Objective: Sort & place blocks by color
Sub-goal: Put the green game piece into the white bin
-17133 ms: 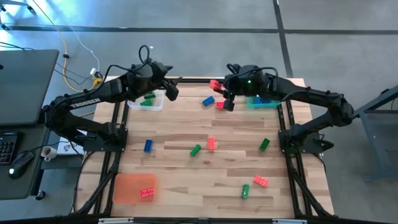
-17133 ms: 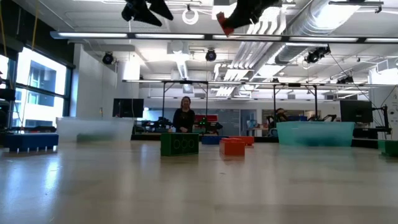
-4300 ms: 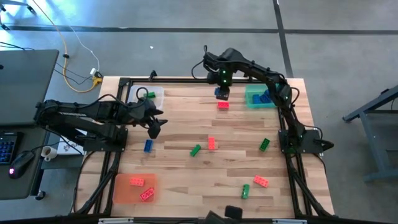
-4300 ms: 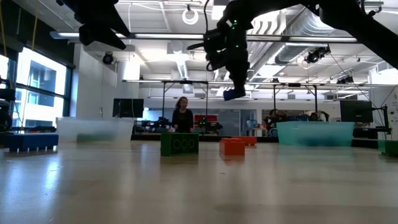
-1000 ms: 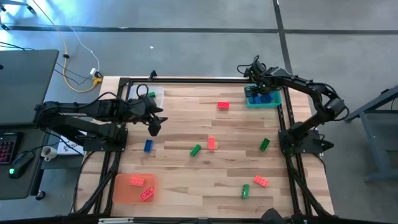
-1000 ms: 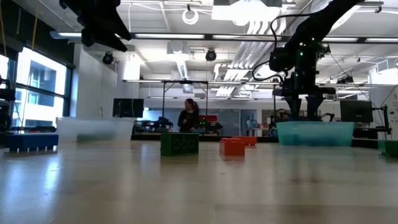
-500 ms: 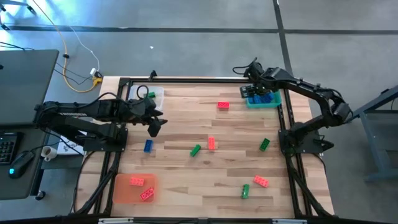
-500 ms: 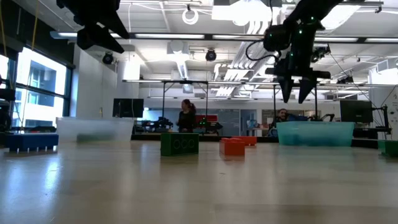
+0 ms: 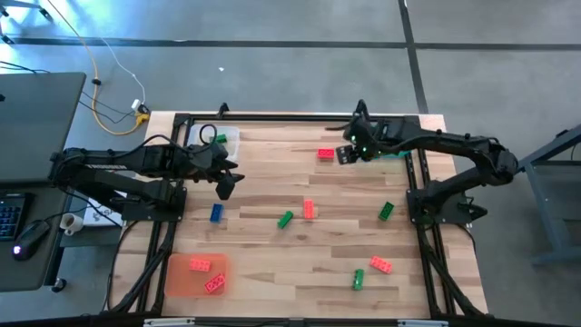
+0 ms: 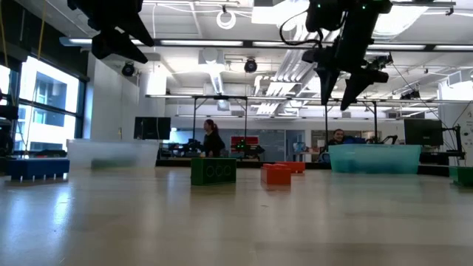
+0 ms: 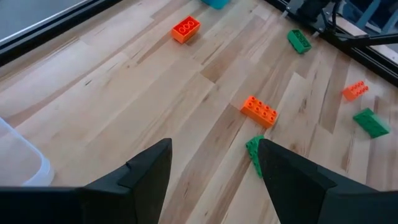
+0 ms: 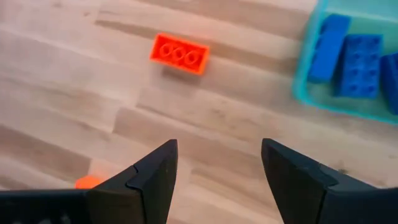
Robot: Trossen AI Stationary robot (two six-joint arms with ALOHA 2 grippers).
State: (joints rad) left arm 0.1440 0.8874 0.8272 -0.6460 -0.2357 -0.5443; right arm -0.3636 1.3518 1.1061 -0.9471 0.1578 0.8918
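Loose blocks lie flat on the wooden table: a red one (image 9: 325, 154) at the far side, a red (image 9: 309, 210) and a green (image 9: 285, 219) mid-table, a blue (image 9: 216, 213) at the left, and others near right. My right gripper (image 9: 346, 154) hovers open and empty, just right of the far red block (image 12: 179, 54) and left of the teal tray (image 12: 311, 87), which holds blue blocks (image 12: 359, 57). My left gripper (image 9: 225, 186) hangs open and empty over the table's left part, above the blue block.
An orange tray (image 9: 182, 277) with two red blocks sits near left. A clear tray (image 9: 229, 145) with green blocks sits far left. A green block (image 9: 386, 211), a red (image 9: 380, 264) and a green (image 9: 358, 279) lie at the right. Black frame rails edge the table.
My right gripper has moved away from over the teal tray, ending beside the far red block. It is now open and empty. A blue block has moved into the teal tray, and a second red one into the orange tray.
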